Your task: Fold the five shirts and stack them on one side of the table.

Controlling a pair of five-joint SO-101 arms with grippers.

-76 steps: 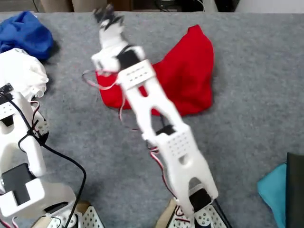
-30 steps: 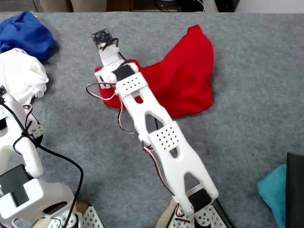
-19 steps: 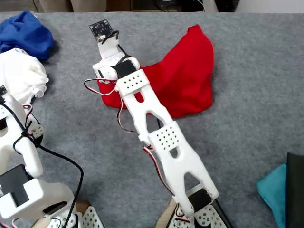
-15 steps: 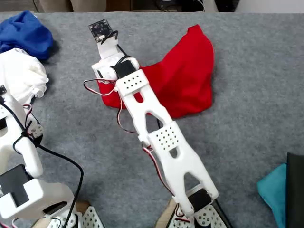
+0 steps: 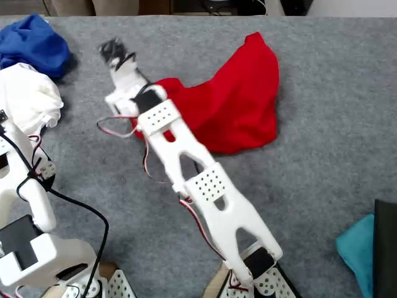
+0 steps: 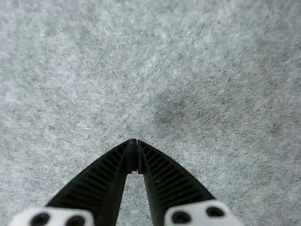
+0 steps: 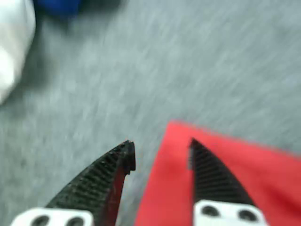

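While the right arm (image 5: 198,174) stretches diagonally across the grey table (image 5: 329,167), its gripper (image 7: 160,153) hangs with fingers spread at the left corner of the red shirt (image 5: 236,105). One finger sits above the cloth, the other above bare table cover; whether either touches cannot be told. The red shirt lies loose and unfolded near the table's middle. A blue shirt (image 5: 31,43) is bunched in the far left corner, with a crumpled white shirt (image 5: 28,96) just beside it. A teal shirt (image 5: 358,248) shows at the right edge, next to a dark object (image 5: 386,248). At the near left, the left gripper (image 6: 133,153) has its fingers pressed together over bare table, pinching nothing.
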